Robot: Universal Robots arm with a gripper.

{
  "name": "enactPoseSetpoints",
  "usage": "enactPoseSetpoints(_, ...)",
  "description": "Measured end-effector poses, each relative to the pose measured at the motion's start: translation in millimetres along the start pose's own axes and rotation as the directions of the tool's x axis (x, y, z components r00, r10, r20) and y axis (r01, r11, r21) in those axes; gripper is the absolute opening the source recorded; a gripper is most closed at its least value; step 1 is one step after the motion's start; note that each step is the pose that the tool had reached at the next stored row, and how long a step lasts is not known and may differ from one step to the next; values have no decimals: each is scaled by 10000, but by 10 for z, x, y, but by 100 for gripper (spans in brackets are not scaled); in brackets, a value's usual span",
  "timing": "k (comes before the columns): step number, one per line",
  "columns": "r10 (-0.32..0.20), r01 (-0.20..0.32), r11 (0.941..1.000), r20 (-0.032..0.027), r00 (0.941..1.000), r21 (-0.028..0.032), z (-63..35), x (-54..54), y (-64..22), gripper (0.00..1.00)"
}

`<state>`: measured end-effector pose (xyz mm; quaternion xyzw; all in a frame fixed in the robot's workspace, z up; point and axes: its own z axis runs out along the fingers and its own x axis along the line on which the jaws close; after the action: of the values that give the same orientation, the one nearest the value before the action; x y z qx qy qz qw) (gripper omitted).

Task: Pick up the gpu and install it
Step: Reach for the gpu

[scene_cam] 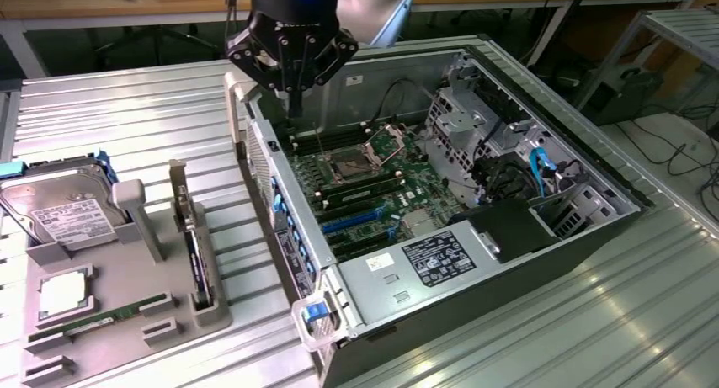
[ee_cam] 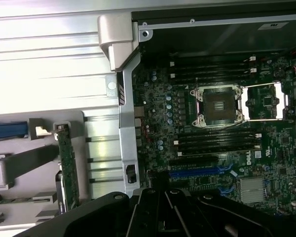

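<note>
Ribbed table [scene_cam: 135,110] | exterior: fingers [scene_cam: 295,108] closed over case [scene_cam: 376,72] | wrist: gpu [ee_cam: 68,168] on edge

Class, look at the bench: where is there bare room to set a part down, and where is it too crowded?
Free: the ribbed table beyond the parts holder, and the table at the exterior view's right of the computer case. Crowded: the holder, the case's inside, the narrow strip between gpu and case.
</note>
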<state>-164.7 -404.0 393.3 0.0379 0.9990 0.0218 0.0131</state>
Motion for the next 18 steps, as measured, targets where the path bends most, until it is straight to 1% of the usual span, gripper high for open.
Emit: enactPoseSetpoints(18, 0, 0, 10000, 0, 10000, 0, -2, 60, -17, 11)
